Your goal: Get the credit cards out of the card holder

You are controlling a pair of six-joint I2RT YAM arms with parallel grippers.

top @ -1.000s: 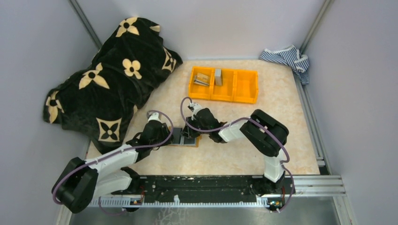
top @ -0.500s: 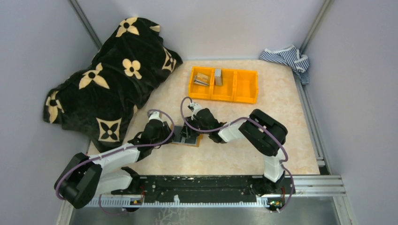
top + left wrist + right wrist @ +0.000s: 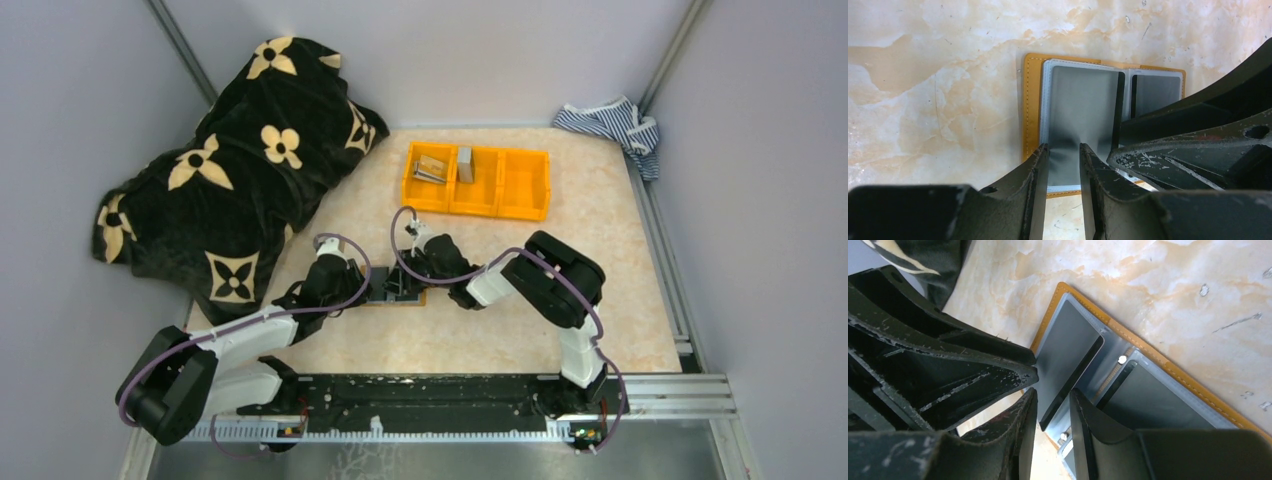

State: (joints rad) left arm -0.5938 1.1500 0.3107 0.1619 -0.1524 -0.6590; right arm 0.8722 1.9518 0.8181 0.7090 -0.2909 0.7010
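The card holder (image 3: pixel 1030 100) lies open on the worktop (image 3: pixel 600 260), the left tool (image 3: pixel 1064 150) resting parted, unclenched tips on one panel, crowded by the right tool (image 3: pixel 1053 397), which straddles a raised grey card (image 3: pixel 1068 350), grip impossible to tell, while the orange bin (image 3: pixel 478 182), black blanket (image 3: pixel 230 160) and striped cloth (image 3: pixel 612 125) lie well apart.

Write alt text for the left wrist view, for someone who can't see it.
An open orange-tan card holder lies flat on a marbled table, with a dark grey card in each grey-blue pocket. The left pincer, jaws slightly apart, sits over the near edge of the card on the picture's left, and the right pincer reaches in from the right.
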